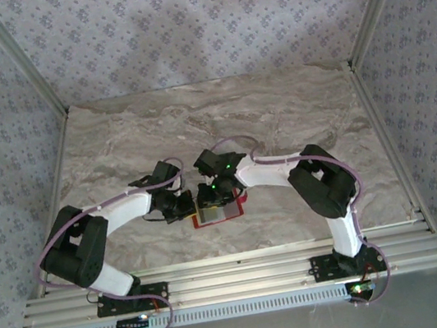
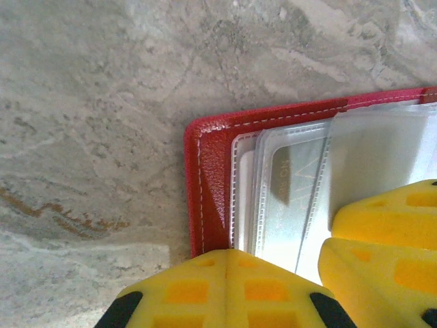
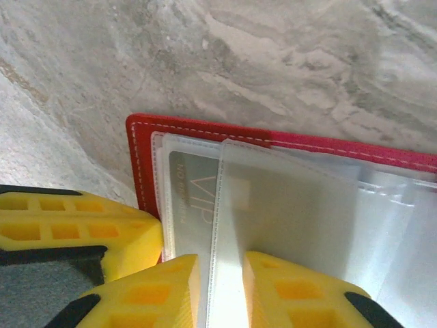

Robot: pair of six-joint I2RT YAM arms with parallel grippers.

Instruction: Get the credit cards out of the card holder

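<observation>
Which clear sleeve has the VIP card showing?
The lower sleeve, beside the red border of the card holder: VIP lettering reads through it. The top sleeve overlapping it looks frosted and blank.

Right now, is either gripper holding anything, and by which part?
The left gripper most likely holds the card holder. The right gripper stands slightly open astride the edge of a clear pocket in the card holder; the left gripper is shut on the holder at its red edge.
</observation>
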